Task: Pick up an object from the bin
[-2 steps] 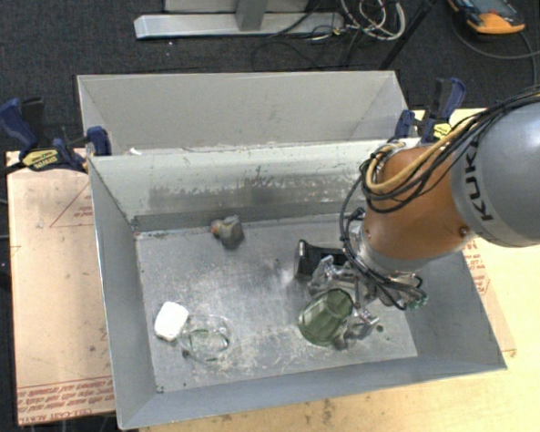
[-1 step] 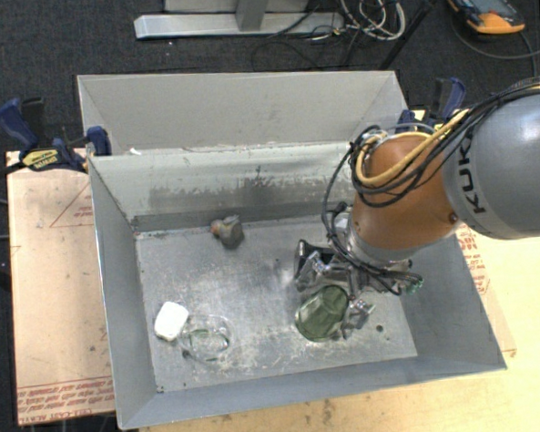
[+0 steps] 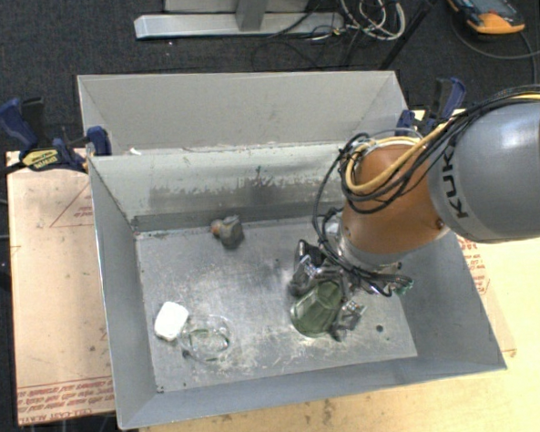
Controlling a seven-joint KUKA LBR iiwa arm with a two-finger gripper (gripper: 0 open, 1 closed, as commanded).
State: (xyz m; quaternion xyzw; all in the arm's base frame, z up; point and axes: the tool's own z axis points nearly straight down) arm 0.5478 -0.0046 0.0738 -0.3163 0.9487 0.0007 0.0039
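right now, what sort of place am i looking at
Probably a robotics lab's grasping test cell: a grey sheet-metal bin, a silver KUKA arm with orange wrist cover reaching in, tangled cables on dark carpet.

Yellow and black cables [image 3: 372, 161] loop over my orange wrist cover [image 3: 393, 214]; the grey link [image 3: 509, 173] beside it reads KUKA; dark gripper [image 3: 332, 293] beneath.

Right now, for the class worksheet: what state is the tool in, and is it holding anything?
Tool: low over a dark green rounded thing at the right of the bin floor; open, closed or holding cannot be told.
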